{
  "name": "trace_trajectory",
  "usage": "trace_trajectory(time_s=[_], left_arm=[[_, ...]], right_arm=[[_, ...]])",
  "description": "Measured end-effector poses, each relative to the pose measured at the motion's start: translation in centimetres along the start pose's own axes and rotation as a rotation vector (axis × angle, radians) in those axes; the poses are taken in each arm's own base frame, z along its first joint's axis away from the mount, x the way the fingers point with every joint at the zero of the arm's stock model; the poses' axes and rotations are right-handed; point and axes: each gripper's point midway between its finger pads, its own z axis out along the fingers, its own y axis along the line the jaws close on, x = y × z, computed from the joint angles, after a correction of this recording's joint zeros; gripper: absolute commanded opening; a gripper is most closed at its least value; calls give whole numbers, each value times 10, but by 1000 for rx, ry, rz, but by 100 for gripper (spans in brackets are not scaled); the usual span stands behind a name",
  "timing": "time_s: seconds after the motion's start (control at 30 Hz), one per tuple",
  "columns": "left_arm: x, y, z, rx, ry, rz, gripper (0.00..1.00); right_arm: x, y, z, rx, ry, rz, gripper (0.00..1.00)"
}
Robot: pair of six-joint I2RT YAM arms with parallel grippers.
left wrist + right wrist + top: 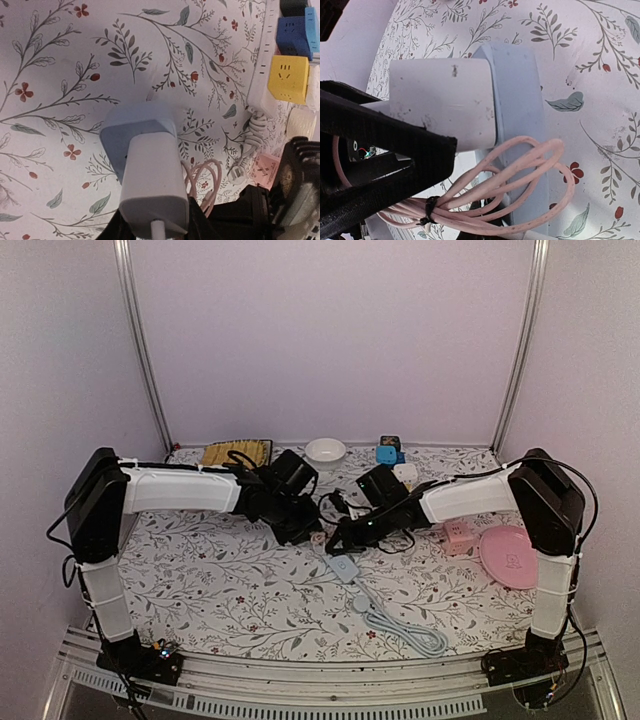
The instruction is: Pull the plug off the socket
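Plug, white and blocky, sits seated in the pale blue socket with no gap showing between them. They are near the middle of the flowered table, where my two arms meet. My left pincer is closed on the plug's rear end, a dark finger pressed to each side. My right pincer hovers just beside the pair; I cannot tell whether it is wide or narrow. A bundled pink cable loops across the socket's side. The socket's own pale cord trails toward my bases.
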Motion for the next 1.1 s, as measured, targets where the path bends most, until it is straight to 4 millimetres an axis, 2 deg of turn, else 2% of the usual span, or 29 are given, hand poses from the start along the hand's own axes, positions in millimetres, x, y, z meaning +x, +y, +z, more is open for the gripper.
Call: trace_trajectory(time_s=[0.13, 0.23, 0.37, 0.5, 0.77, 0.97, 1.1], left_arm=[[-6, -5, -3, -9, -12, 13, 0], [-12, -20, -4, -8, -30, 42, 0], [-15, -33, -2, 8, -51, 61, 0], [-18, -31, 8, 2, -63, 57, 0], [-17, -25, 13, 1, -41, 35, 0], [-2, -12, 18, -41, 42, 44, 0], [5, -1, 26, -83, 89, 46, 0]], right_arm=[[0, -1, 1, 5, 2, 0, 3], [0, -4, 4, 9, 8, 6, 2], [8, -20, 11, 18, 49, 47, 2], [8, -25, 11, 8, 66, 81, 2], [-4, -21, 4, -23, 49, 104, 3], [-32, -16, -19, -11, -50, 78, 3], [-35, -21, -20, 3, -60, 83, 3]])
